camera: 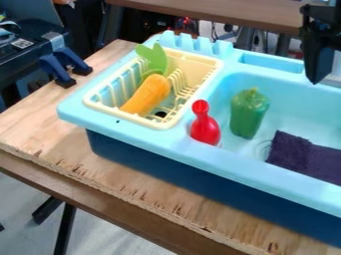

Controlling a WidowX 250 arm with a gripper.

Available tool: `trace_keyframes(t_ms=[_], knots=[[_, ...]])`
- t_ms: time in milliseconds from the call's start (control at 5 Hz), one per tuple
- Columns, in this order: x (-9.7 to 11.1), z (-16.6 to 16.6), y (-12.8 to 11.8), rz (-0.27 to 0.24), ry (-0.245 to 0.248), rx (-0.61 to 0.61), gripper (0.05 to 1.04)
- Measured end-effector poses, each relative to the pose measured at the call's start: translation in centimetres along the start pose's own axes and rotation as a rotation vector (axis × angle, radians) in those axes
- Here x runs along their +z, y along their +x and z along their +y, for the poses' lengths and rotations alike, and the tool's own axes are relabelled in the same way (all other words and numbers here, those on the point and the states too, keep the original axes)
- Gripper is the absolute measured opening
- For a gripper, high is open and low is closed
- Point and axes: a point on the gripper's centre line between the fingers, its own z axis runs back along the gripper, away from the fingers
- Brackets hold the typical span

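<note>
The gripper (315, 75) is hanging by the sink's (156, 144) back rim, how open or loaded I can't tell. Below it a cloth (299, 155) is lying; leftward, the wooden tabletop (40, 119) is stretching past the sink.

no word, number or brand can be read on anything. a small white label (22, 43) with a dark, square pattern, much like a qr code, lies on the top of a black box (35, 54), which stands beyond the left edge of the wooden table (40, 130); the pattern's finer marks are too small to make out.
</note>
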Motion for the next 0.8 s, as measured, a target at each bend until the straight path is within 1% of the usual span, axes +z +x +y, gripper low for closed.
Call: trace_keyframes(t_ms=[200, 400, 600, 800], knots=[[-1.4, 0.1, -0.5, 0.044, 0.006, 0.007, 1.001], [-2.6, 0.2, -1.5, 0.106, 0.07, 0.082, 1.001], [-4.1, 0.0, -2.1, 0.131, 0.11, 0.148, 1.001], [-5.8, 0.7, -2.3, 0.137, 0.171, 0.235, 1.001]])
